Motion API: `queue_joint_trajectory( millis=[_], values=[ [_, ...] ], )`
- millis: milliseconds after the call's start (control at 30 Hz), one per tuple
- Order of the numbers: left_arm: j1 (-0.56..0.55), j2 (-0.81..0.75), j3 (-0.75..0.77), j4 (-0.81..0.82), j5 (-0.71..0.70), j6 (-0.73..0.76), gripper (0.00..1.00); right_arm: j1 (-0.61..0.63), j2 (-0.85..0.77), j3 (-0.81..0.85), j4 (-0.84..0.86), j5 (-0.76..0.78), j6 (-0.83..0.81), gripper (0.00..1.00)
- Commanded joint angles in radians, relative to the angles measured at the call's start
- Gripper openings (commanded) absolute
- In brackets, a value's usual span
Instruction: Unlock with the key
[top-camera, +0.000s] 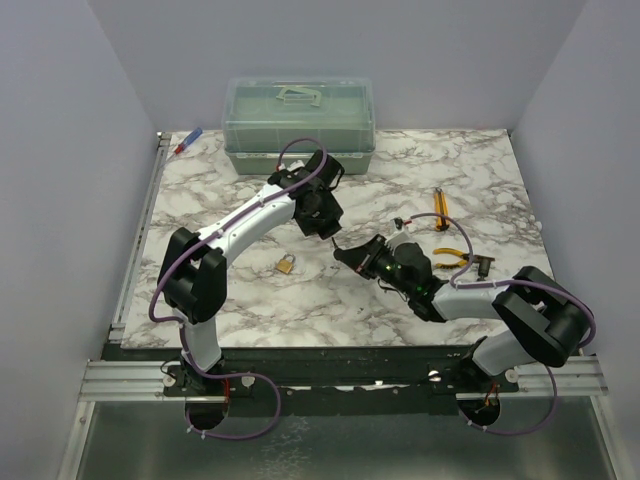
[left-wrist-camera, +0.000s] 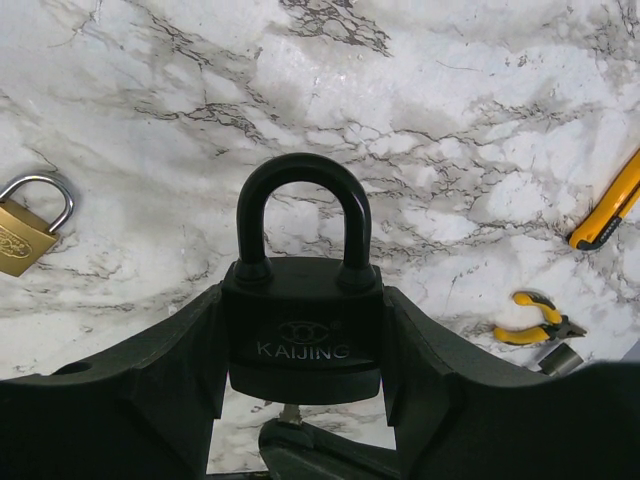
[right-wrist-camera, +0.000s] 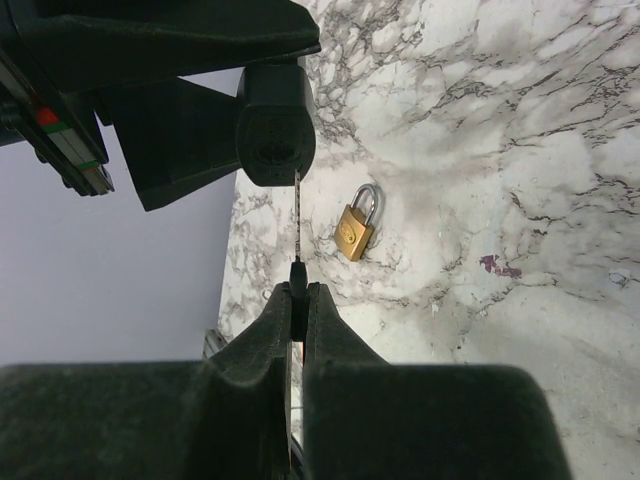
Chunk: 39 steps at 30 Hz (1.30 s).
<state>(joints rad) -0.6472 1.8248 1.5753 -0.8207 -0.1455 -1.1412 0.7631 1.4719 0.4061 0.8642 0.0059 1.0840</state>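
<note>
My left gripper (left-wrist-camera: 300, 350) is shut on the black padlock (left-wrist-camera: 303, 310), marked KAIJING, with its closed shackle pointing away from the wrist. It holds the lock above the table (top-camera: 330, 215). My right gripper (right-wrist-camera: 297, 300) is shut on the black head of the key (right-wrist-camera: 297, 285). The key's thin shaft (right-wrist-camera: 297, 215) reaches up to the underside of the black padlock (right-wrist-camera: 275, 125), and its tip meets the keyway. In the left wrist view the key shaft (left-wrist-camera: 288, 412) shows just under the lock body. In the top view the right gripper (top-camera: 350, 252) sits just below the left gripper.
A small brass padlock (top-camera: 286, 264) lies on the marble table left of the grippers; it also shows in the wrist views (left-wrist-camera: 25, 232) (right-wrist-camera: 357, 228). A yellow utility knife (top-camera: 439, 208) and yellow pliers (top-camera: 452, 257) lie to the right. A translucent lidded box (top-camera: 299, 125) stands at the back.
</note>
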Motion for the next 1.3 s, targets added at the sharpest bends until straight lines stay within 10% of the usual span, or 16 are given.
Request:
queue_joint_trajectory(
  millis=[0,200,633,967,1267],
  values=[
    [0.008,-0.045,0.035,0.011,0.001,0.009,0.0,0.001,-0.017,-0.007,0.019,0.009,0.014,0.0],
    [0.008,-0.018,0.056,-0.041,0.002,0.038,0.0,0.002,-0.011,0.0,0.039,0.0,0.016,0.0],
    [0.02,0.284,0.509,-0.728,-0.395,0.21,0.0,0.002,0.024,-0.028,0.113,-0.08,0.127,0.0],
    [0.037,0.372,0.554,-0.735,-0.439,0.332,0.0,0.002,0.205,0.039,0.387,-0.223,0.195,0.0],
    [0.099,0.42,0.433,-0.738,-0.674,0.412,0.0,0.002,0.254,0.098,0.309,-0.252,0.198,0.0]
  ],
)
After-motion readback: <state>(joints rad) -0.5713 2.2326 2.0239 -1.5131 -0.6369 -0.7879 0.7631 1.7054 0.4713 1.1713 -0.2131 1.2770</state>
